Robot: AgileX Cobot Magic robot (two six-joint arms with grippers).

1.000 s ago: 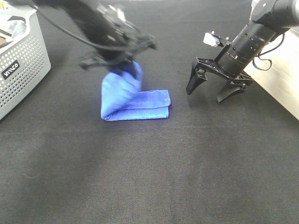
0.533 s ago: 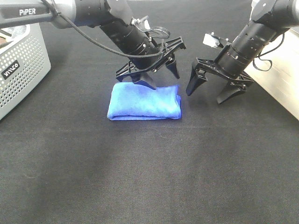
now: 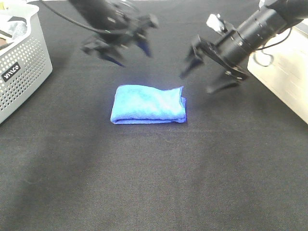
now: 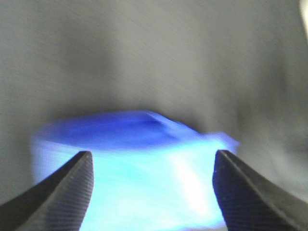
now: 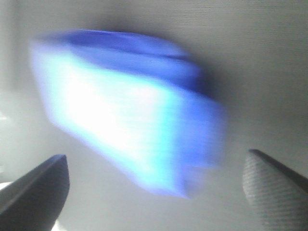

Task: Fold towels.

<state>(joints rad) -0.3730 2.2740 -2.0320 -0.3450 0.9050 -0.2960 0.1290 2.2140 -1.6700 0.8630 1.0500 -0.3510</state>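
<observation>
One blue towel (image 3: pixel 148 104), one basket (image 3: pixel 24 62) and two claws are in the exterior high view, all on or over a single black surface (image 3: pixel 154 183).

The towel lies folded into a thick, soft rectangle a little above the centre of the frame, long side running left to right. Its lower long edge is rounded like a fold, and layered edges show at its right end. The nap looks fine and fuzzy. Nothing touches it.

The left claw (image 3: pixel 129 52) hangs above and to the upper left of the towel, blurred, its two fingers partly open with nothing between them. The right claw (image 3: pixel 198 82) hangs to the upper right of the towel, spread wide and empty. In the left wrist view the towel (image 4: pixel 139 168) shows in the gap between two dark, ribbed fingers (image 4: pixel 57 197). In the right wrist view it (image 5: pixel 120 120) sits beyond the parted fingertips (image 5: pixel 38 185), much blurred.

The basket stands at the left edge of the frame, well apart from the towel: grey plastic, walls pierced with rows of small holes, a dark label on its side. A pale board (image 3: pixel 288 82) runs along the right edge. The surface is matte, woven-looking cloth, with bare stretches across the whole lower half and on both sides of the towel.
</observation>
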